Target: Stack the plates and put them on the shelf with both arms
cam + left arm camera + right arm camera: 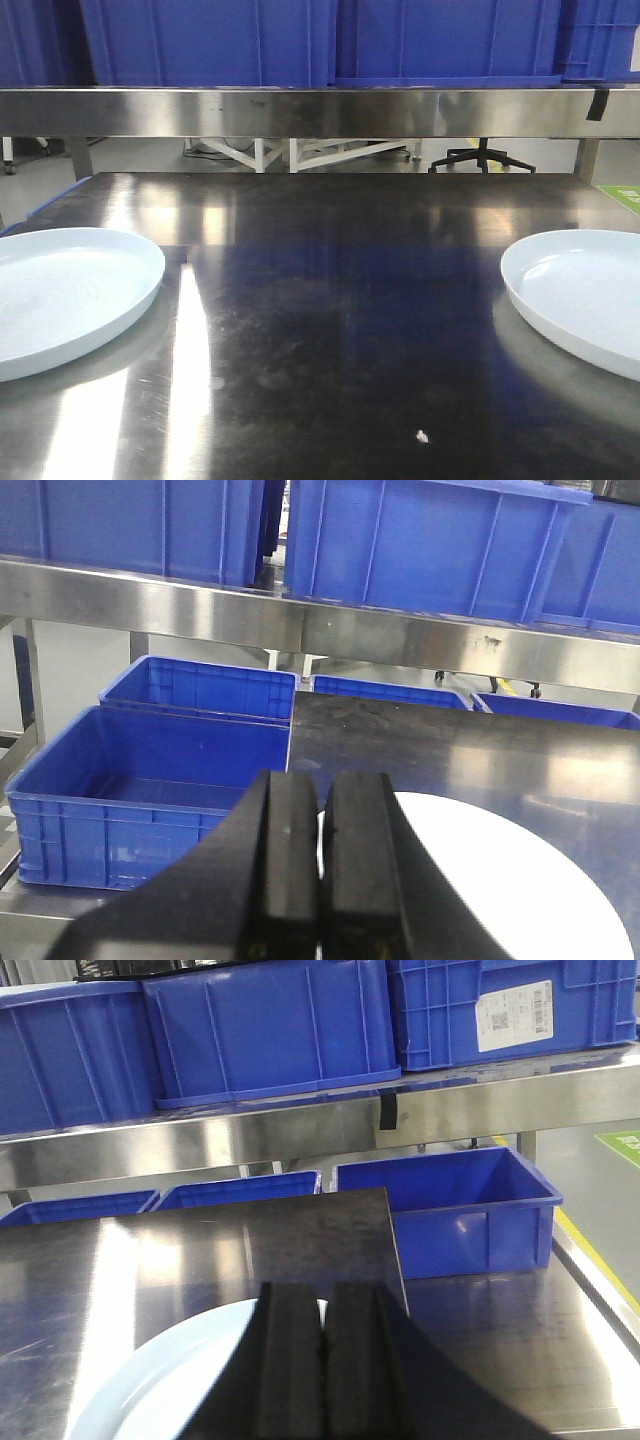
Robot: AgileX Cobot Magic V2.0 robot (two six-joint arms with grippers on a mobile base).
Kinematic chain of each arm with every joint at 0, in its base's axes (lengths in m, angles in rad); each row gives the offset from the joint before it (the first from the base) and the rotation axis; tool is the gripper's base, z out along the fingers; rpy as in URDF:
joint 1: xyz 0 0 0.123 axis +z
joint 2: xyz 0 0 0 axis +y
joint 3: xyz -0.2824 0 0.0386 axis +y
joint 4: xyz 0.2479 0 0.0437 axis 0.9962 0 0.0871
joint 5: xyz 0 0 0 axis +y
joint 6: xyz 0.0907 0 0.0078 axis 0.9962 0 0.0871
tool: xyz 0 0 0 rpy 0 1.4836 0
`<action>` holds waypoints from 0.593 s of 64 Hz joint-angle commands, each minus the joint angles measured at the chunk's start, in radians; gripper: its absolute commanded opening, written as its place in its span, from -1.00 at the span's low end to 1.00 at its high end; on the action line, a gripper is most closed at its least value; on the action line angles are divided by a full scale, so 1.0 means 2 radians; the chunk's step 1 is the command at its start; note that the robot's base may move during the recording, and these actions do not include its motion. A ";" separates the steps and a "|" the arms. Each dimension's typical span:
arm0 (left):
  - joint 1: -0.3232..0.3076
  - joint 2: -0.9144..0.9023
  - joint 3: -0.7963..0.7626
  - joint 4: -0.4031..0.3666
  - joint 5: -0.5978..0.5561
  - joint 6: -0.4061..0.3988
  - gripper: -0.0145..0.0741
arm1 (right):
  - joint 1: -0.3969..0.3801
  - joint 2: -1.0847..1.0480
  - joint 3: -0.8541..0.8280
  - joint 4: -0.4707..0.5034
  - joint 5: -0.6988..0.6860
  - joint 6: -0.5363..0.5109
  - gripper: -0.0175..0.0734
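**Left plate** (70, 295): held up off the table (330, 330) at its left side by the left pincer, partly cut off by the front view.
**Right plate** (590, 300): held up off the table at the right side by the right pincer, well apart from the first, with bare steel between them.
**Left pincer** (321, 820): jaws closed on the rim of the left plate.
**Right pincer** (322, 1320): jaws likewise closed on the rim of the right plate.
**Progress, as we judge it:** nothing is stacked or shelved, so stacking and shelving the held plates is left to do.
**Room:** we count the middle of the table open for bringing one plate to the other. The shelf (320, 112) above the far edge carries blue bins (210, 40) side by side, and we cannot tell where a free spot lies. Lower bins (150, 780) sit off the table's edges, so wide swings look risky.
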 commanded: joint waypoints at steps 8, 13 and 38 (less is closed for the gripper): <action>0.001 -0.009 0.001 -0.004 -0.041 -0.003 -0.47 | 0.001 -0.009 0.001 -0.002 -0.044 -0.001 -0.51; 0.001 -0.009 0.001 -0.004 -0.041 -0.003 -0.47 | 0.001 -0.009 0.001 -0.002 -0.044 -0.001 -0.51; 0.001 -0.009 0.001 -0.004 -0.041 -0.003 -0.47 | 0.001 -0.009 0.001 -0.002 -0.044 -0.001 -0.51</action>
